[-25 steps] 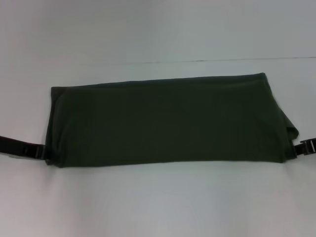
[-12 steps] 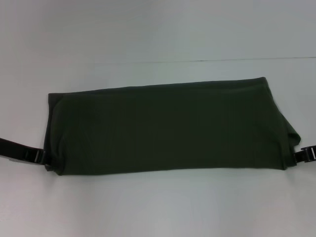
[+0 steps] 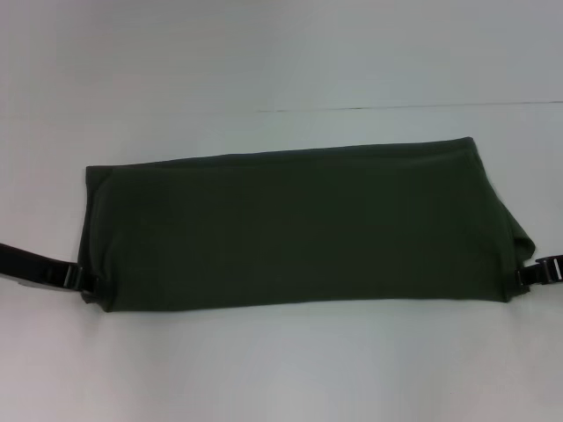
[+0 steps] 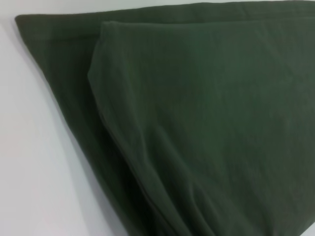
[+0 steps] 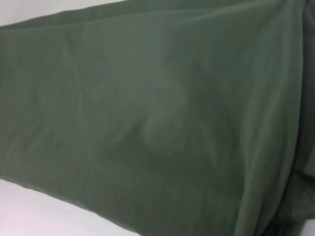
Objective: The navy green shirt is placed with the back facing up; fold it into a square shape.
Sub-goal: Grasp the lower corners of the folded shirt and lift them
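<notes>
I see the green shirt [image 3: 295, 224] lying as a long folded band across the white worktop [image 3: 281, 369]. My left gripper [image 3: 77, 279] touches its near left corner, and my right gripper [image 3: 526, 273] touches its near right corner. I cannot tell how either gripper's jaws stand.

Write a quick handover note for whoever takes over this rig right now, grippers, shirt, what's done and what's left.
Left gripper: at the left near corner of the navy green shirt.
Right gripper: at the shirt's right near corner.
Shirt: lies on the white table as a long band running left to right, layers doubled over.
Done: lengthwise fold.
Left: fold the band across into a square.
</notes>
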